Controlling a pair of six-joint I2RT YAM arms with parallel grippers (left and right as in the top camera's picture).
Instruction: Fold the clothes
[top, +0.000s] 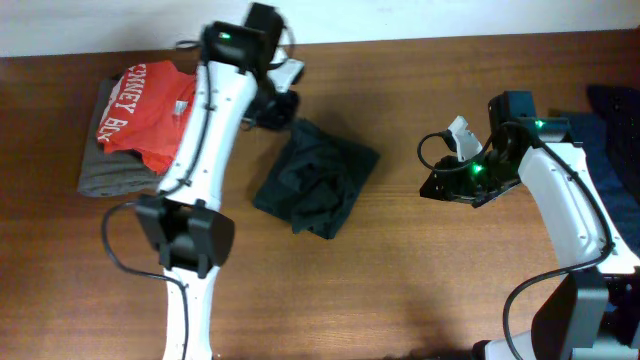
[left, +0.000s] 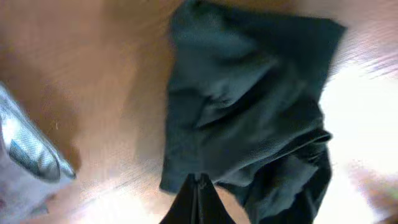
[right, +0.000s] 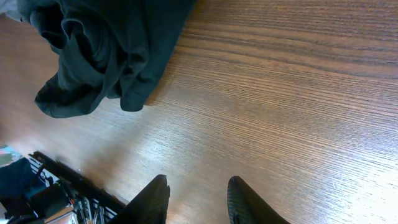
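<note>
On the wooden table (top: 400, 290), which fills the overhead view, the two arms stand at either side. The left arm (top: 205, 150) reaches up and across from the near edge toward the far side. The right arm (top: 565, 200) bends in from the right.

Between them, a little left of centre, lies the dark T-shirt (top: 318, 178), bunched into a rough, creased heap with loose folds hanging at its near end. It is not laid flat, and no lettering shows. In the left wrist view the shirt (left: 249, 106) is blurred and takes up the middle of the picture. In the right wrist view the shirt (right: 106, 50) sits in the upper left corner.

At the far left a red tee (top: 145, 105) with white letters rests folded on a folded grey garment (top: 105, 170), well apart from the shirt. A dark blue garment (top: 615, 110) lies at the right edge.

The left gripper (left: 196, 199) is above the shirt's far left corner. Its fingers are pressed together, and their tips are well above the cloth. No fabric is pinched.

The right gripper (right: 199, 199) is over bare wood to the right of the shirt, jaws spread apart and holding nothing.
</note>
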